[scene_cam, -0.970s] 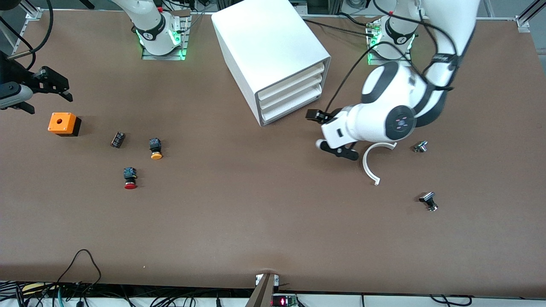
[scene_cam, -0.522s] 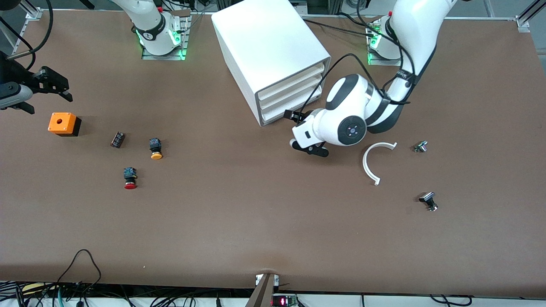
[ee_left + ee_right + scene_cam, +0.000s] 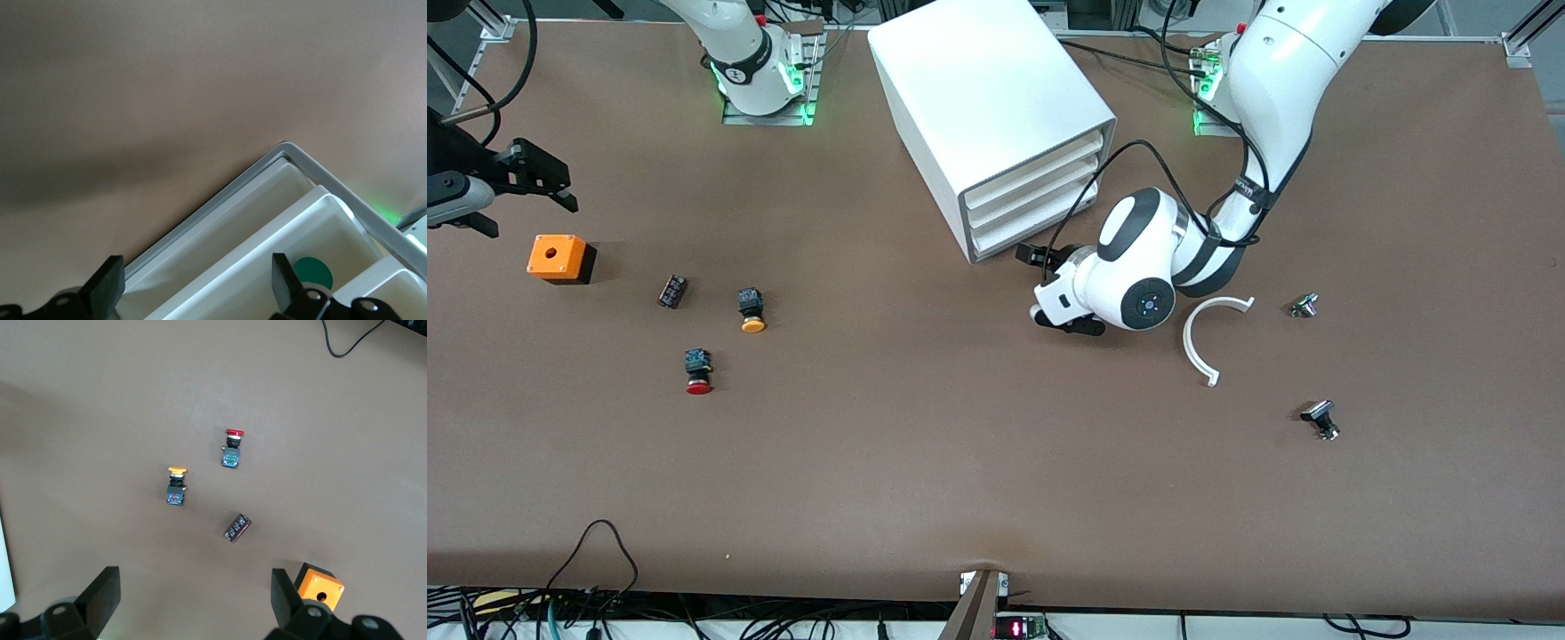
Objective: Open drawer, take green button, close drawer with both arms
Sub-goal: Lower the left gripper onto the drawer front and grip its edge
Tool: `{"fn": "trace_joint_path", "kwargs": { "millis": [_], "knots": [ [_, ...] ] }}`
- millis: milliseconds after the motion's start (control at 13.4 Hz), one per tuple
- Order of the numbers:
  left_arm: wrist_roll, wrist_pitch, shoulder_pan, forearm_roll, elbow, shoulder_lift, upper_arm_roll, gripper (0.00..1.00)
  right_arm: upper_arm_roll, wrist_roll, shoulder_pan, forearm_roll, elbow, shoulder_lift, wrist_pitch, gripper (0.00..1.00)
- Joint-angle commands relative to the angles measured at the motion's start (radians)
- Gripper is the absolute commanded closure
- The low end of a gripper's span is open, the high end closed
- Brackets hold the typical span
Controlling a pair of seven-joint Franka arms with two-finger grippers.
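The white cabinet (image 3: 987,98) stands mid-table with its three drawers shut; the bottom drawer (image 3: 1040,224) is flush. My left gripper (image 3: 1047,289) is open, low over the table just in front of the drawer fronts. In the left wrist view the gripper (image 3: 195,288) points at the bottom drawer (image 3: 220,237) beside the grey frame. A round green patch (image 3: 312,272) shows at the drawer above it; I cannot tell what it is, or whether it is the green-capped button. My right gripper (image 3: 527,212) waits open above the orange box (image 3: 560,258), and its wrist view (image 3: 193,600) shows it empty.
An orange-capped button (image 3: 751,311), a red-capped button (image 3: 697,372) and a small black block (image 3: 672,291) lie toward the right arm's end. A white curved piece (image 3: 1199,342) and two small metal parts (image 3: 1304,305) (image 3: 1320,420) lie toward the left arm's end.
My left arm has swung from over the white curved piece toward the cabinet and come lower, so the open gripper now faces the drawer fronts. The right arm has not moved.
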Motion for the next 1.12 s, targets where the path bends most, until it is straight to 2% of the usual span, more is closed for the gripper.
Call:
{"fn": "trace_joint_path", "kwargs": {
  "millis": [0,746,1045],
  "knots": [
    [-0.002,-0.005,-0.005,-0.03,0.007,0.018,0.0,0.03,0.004,0.008,-0.012,-0.002,0.022,0.012,-0.011,0.0],
    [-0.011,0.002,-0.077,-0.064,0.001,0.064,-0.006,0.03,0.005,0.008,-0.012,-0.002,0.022,0.012,-0.015,0.0],
    [-0.022,0.005,-0.093,-0.065,0.003,0.079,-0.005,0.07,0.005,0.008,-0.011,-0.001,0.022,0.01,-0.014,0.0]
  ]
}}
